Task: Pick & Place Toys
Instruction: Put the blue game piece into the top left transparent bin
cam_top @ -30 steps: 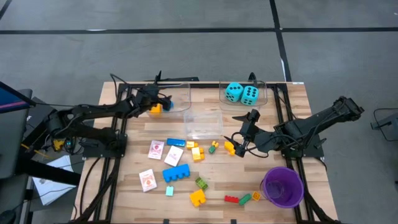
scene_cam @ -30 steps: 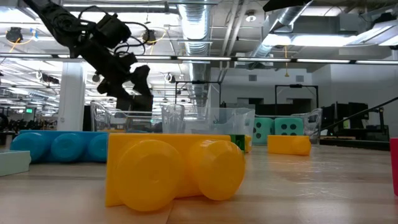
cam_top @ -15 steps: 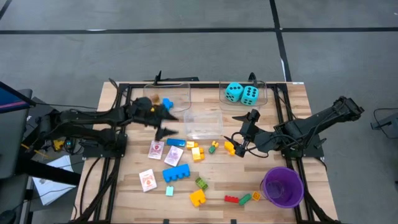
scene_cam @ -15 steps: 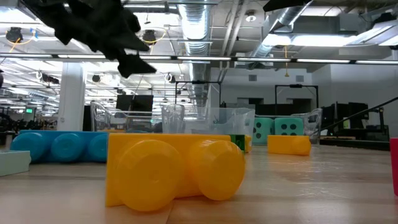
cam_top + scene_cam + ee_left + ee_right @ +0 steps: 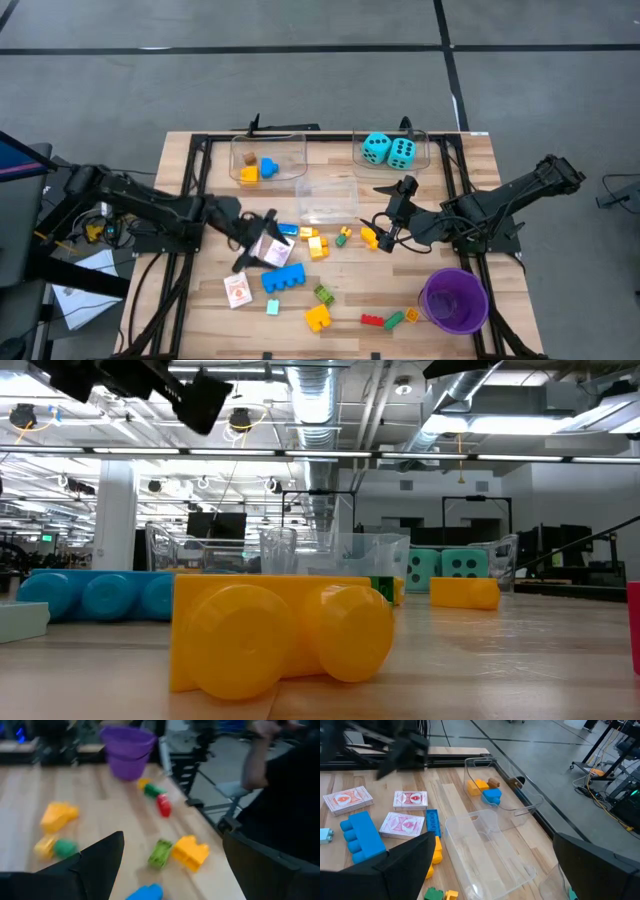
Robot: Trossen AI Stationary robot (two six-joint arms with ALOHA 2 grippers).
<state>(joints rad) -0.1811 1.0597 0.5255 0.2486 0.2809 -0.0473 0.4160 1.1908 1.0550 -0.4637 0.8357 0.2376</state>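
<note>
Now we see left claw [image 5: 256, 240] spread apart, empty, above red-and-white card packs [image 5: 265, 245] on wooden desk [image 5: 470, 160]. Right claw [image 5: 386, 236] wide apart, empty, beside small yellow plastic brick [image 5: 369, 238]. Turquoise dice [image 5: 389, 150] inside clear plastic bin [image 5: 420, 160].

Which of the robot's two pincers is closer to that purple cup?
The right. The right pincer hangs over the table's middle, just up-left of the purple cup. The left pincer is farther off, over the card packs.
</note>
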